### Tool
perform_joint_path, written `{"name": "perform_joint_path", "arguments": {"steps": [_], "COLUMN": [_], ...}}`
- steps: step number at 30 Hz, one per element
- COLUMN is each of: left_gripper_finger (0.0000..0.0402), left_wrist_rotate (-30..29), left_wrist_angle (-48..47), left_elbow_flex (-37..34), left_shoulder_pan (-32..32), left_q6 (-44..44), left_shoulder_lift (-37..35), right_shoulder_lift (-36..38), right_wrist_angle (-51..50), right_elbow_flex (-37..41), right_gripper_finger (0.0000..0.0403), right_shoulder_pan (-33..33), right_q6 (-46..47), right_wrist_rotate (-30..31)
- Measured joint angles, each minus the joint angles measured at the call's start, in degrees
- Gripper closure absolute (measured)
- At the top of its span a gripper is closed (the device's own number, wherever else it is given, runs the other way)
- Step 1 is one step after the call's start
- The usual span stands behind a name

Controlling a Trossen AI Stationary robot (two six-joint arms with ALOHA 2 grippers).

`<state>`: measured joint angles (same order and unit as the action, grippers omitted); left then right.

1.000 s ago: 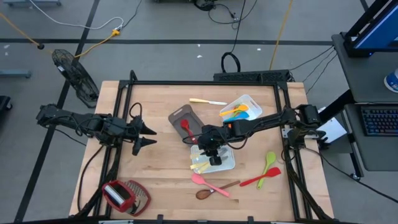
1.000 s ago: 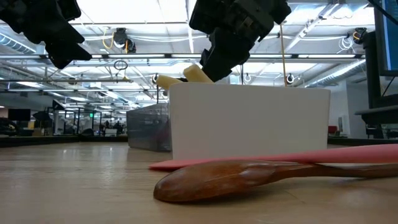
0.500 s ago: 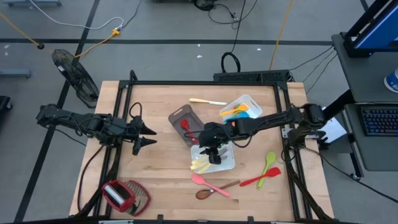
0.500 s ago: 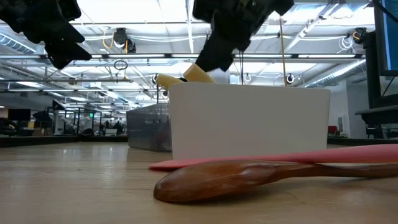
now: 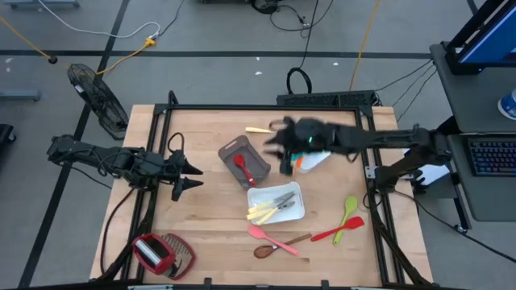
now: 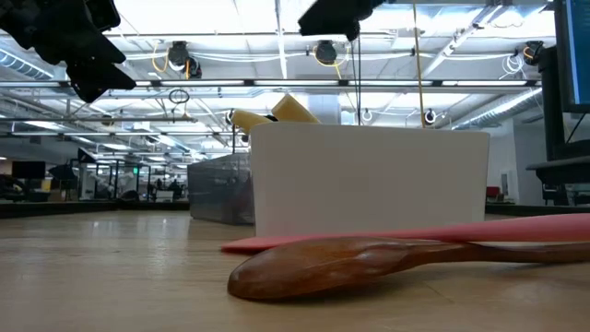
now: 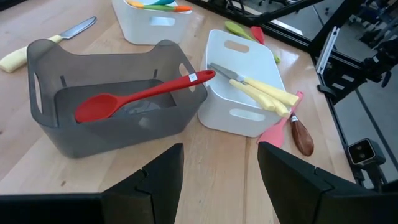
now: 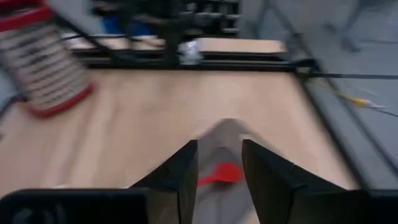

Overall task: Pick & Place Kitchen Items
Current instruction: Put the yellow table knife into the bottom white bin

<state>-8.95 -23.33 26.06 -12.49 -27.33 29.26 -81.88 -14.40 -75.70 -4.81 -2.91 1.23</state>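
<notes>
The right end effector (image 5: pixel 284 155) has lifted away from the white tray (image 5: pixel 293 211), fingers apart and empty. The knives (image 5: pixel 266 210) are delivered; the knife on the bench (image 5: pixel 260 130) looks next.

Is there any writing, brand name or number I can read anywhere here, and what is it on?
No text can be read in any view.
The red spoon in the grey bin has a small white sticker near its handle end; any print on it is too small to read.
The keyboard beside the table has keys too small to read.

grey bin (image 5: pixel 244 158), two white trays (image 5: pixel 276 203), red-and-mesh gadget (image 5: pixel 161 254), black fan (image 5: pixel 97 95) on the floor
</notes>
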Motion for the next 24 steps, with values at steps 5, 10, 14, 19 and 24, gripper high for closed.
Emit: {"name": "perform_joint_path", "arguments": {"steps": [5,10,14,19,24], "left_gripper_finger": [0.0190,0.0190,0.0190,0.0190,0.0190], "left_wrist_rotate": [0.0,0.0,0.0,0.0,0.0], "left_wrist_angle": [0.0,0.0,0.0,0.0,0.0], "left_elbow_flex": [0.0,0.0,0.0,0.0,0.0], "left_shoulder_pan": [0.0,0.0,0.0,0.0,0.0], "left_q6": [0.0,0.0,0.0,0.0,0.0], "left_shoulder_lift": [0.0,0.0,0.0,0.0,0.0], "right_shoulder_lift": [2.0,2.0,-0.1,-3.8,-7.1], "right_wrist_angle": [-1.9,-4.2,-3.4,-2.8,-3.0], "right_elbow_flex": [0.0,0.1,0.1,0.0,0.1], "right_gripper_finger": [0.0287,0.0287,0.0287,0.0287,0.0287], "right_shoulder_pan": [-10.9,-20.8,-26.7,-31.6,-33.1], "right_q6": [-4.1,-8.7,-14.3,-18.9,-25.4], "right_wrist_rotate": [-7.0,-13.4,-13.5,-13.5,-14.2]}}
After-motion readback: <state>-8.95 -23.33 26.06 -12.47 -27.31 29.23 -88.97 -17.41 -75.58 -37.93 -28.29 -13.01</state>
